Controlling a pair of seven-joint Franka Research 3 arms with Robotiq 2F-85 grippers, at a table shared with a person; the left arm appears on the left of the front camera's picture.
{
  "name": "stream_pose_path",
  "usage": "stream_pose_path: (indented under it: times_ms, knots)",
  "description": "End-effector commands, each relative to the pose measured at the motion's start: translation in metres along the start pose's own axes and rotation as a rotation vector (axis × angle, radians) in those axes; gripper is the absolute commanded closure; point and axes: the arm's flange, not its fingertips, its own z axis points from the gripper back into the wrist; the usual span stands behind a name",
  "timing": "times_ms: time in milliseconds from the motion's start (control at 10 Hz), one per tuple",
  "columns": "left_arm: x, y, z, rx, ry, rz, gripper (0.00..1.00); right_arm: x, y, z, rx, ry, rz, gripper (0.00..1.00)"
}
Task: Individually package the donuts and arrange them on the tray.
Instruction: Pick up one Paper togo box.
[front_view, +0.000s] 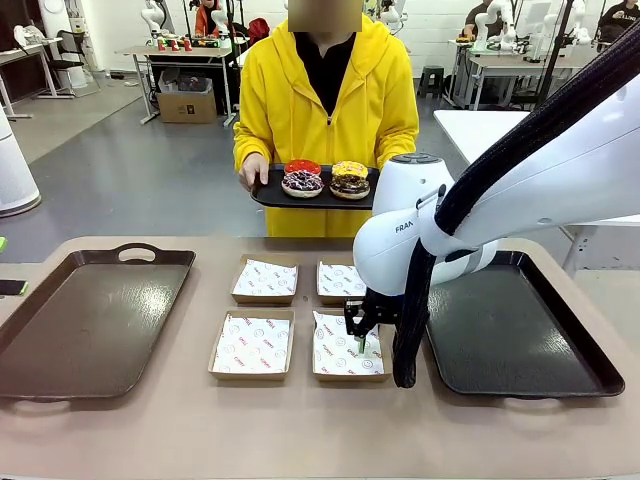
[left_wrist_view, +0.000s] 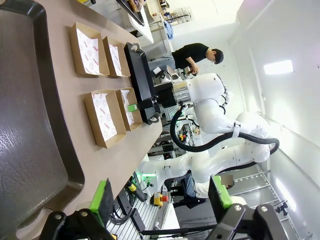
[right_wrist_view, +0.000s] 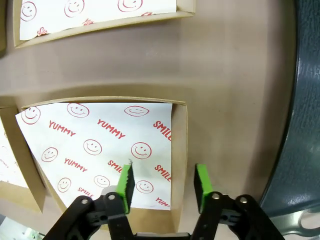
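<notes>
A person in a yellow hoodie holds a black serving tray (front_view: 268, 194) above the far table edge. On it lie the donuts: red-iced (front_view: 302, 167), yellow-iced (front_view: 350, 169) and two chocolate ones (front_view: 302, 184) (front_view: 350, 187) in front. My right gripper (front_view: 360, 335) (right_wrist_view: 164, 182) hangs low over the near-right paper-lined box (front_view: 345, 352) (right_wrist_view: 100, 150). It is open, its green pads either side of the box's right wall, holding nothing. My left gripper (left_wrist_view: 160, 197) is open and empty, beside the dark left tray (left_wrist_view: 30, 125).
Three more lined cardboard boxes (front_view: 252, 345) (front_view: 265, 280) (front_view: 338, 280) sit mid-table. A dark tray (front_view: 90, 320) lies at the left and another (front_view: 520, 340) at the right, partly behind my right arm. My left gripper's fingertips show at the left edge.
</notes>
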Motion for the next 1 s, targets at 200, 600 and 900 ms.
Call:
stream_pose_path:
  times_ms: [200,600,900]
  knots:
    - [0.000,-0.002,0.000,-0.016,-0.019,-0.018,0.00,0.002,0.003,0.002,-0.026,-0.030,-0.019,1.00]
    - [0.000,-0.002,0.000,-0.016,-0.019,-0.018,0.00,0.005,0.000,0.001,-0.016,-0.005,-0.066,1.00]
    - [0.000,-0.002,0.000,-0.016,-0.019,-0.018,0.00,-0.002,0.002,0.020,-0.031,0.029,-0.097,1.00]
